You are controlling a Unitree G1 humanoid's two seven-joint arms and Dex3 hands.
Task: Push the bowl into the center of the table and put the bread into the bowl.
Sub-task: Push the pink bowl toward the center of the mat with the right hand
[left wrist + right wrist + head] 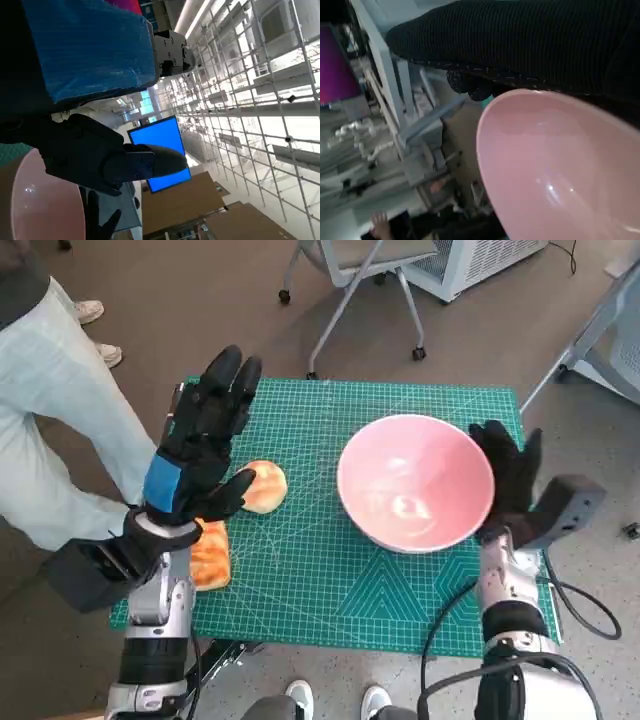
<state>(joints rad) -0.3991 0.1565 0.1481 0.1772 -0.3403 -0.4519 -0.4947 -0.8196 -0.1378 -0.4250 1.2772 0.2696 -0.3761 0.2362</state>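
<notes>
The right hand (508,478) in its black knitted glove lies against the outer wall of the smooth pink bowl (415,483), likely to push it; its fingers' spread I cannot tell. The blue-taped left hand (205,445) hovers empty, fingers apart, above the round golden bread roll (264,486), partly hiding a toasted slice (210,555) on the green gridded surface (330,570)

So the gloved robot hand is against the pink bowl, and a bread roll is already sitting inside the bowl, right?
Not quite. The gloved right robot hand is against the pink bowl, but the bowl is empty. The head view shows the bread roll lying on the green mat beside the bowl, near the raised left robot hand.
</notes>
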